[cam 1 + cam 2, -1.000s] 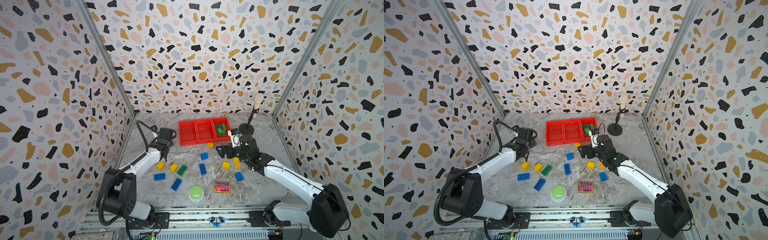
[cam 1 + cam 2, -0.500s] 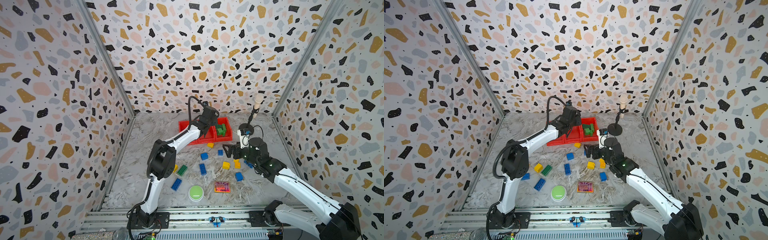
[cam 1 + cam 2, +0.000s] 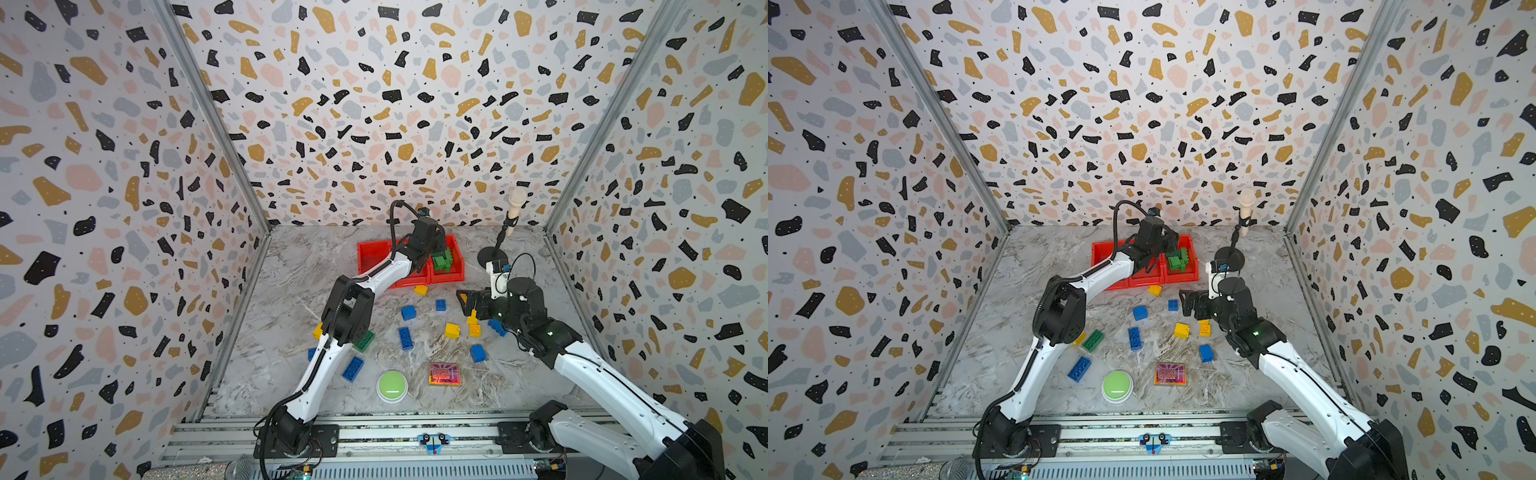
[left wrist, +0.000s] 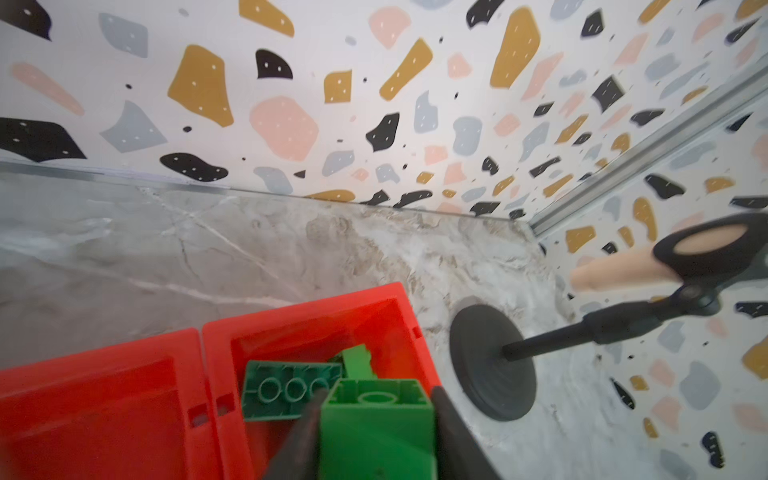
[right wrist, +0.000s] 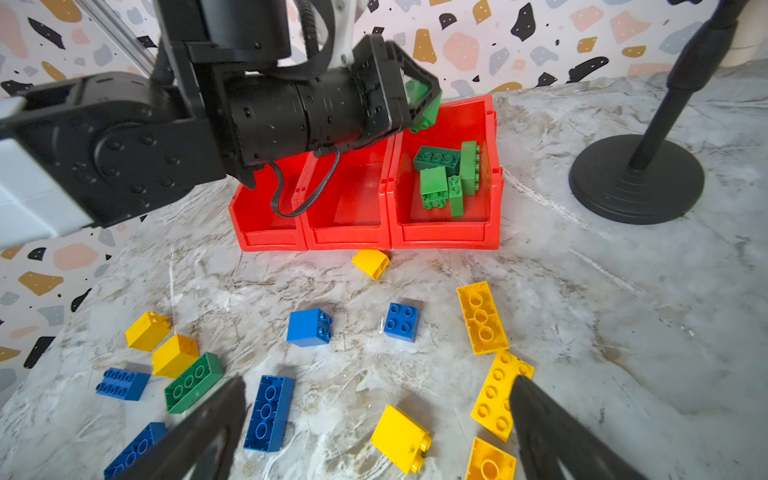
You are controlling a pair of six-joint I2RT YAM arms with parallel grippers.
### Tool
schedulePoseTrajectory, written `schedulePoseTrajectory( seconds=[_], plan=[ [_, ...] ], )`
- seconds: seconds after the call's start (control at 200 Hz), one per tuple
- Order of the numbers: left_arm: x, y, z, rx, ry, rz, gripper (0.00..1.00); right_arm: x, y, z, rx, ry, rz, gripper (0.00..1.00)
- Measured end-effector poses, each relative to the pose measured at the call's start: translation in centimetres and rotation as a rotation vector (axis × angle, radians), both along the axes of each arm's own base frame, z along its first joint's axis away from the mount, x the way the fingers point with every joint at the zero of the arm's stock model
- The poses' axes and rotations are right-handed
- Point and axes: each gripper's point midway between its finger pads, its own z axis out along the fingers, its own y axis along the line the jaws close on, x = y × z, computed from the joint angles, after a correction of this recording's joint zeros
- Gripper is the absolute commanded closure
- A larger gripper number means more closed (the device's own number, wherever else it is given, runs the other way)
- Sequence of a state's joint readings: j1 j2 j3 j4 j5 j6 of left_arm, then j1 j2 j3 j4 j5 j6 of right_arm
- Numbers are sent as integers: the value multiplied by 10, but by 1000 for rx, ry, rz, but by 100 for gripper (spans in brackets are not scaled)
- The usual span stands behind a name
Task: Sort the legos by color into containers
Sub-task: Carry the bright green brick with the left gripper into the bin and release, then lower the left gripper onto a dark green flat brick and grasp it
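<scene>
- Left gripper (image 4: 376, 392) has swung across since a second ago; back then it was low over the floor on the left, now it hangs above the right-end bin (image 5: 444, 239) of the red bins (image 5: 345, 241)
- it's clamped on a green brick (image 4: 376, 436), one finger on each side; that brick is up in the air over the bin (its hollow underside shows in the left wrist view)
- same bin has a pile of green bricks (image 5: 442, 178) lying jumbled in it
- right gripper (image 5: 378, 384) is spread wide with nothing between its fingers; it hovers low over the loose bricks (image 5: 309, 328), about where it was before
- long yellow brick (image 5: 494, 399) sits right by one of its fingers; touching or not, can't tell
- spread over the marble floor (image 3: 291, 291) are blue and yellow ones plus a long green brick (image 5: 193, 382); a small yellow brick (image 5: 371, 262) lies just in front of the bins
- green button (image 3: 392, 386) and shiny card (image 3: 444, 374) sit near the front edge; mic stand (image 3: 492, 257) stands just beside the right-end bin
</scene>
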State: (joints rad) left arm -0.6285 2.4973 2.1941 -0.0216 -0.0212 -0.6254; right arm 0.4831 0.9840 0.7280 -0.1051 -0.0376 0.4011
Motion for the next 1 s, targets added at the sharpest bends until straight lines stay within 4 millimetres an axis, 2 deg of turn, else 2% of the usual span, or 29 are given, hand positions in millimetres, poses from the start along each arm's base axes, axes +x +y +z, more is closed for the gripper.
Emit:
schedulePoseTrajectory(
  seconds=[0.14, 0.295, 0.38, 0.465, 0.541, 0.621, 0.691, 0.761, 0.816, 1.001],
  plan=[
    [0, -3, 5, -26, -6, -6, 18, 1, -2, 0, 5, 1, -2, 1],
    [-9, 5, 4, -16, 16, -11, 18, -1, -1, 0, 9, 4, 8, 1],
    [-24, 16, 10, 3, 34, -15, 18, -3, 0, -4, 10, 11, 15, 1],
    [-48, 34, 23, 38, 41, -21, 18, -5, 2, -6, 14, 19, 28, 1],
    [-77, 59, 41, 79, 32, -13, 18, -7, 4, -6, 18, 21, 41, 1],
    [-115, 93, 58, 128, 8, 4, 18, -10, 10, -7, 16, 23, 61, 1],
    [-149, 127, 64, 175, -1, 30, 18, -15, 19, -7, 14, 25, 89, 1],
    [-176, 154, 60, 221, 6, 50, 18, -20, 29, -9, 11, 30, 119, 1],
    [-193, 171, 48, 261, 30, 60, 19, -24, 36, -12, 7, 38, 140, 1],
    [-249, 218, -19, 388, 169, 75, 19, -26, 58, -22, -24, 73, 182, 1]
  ],
)
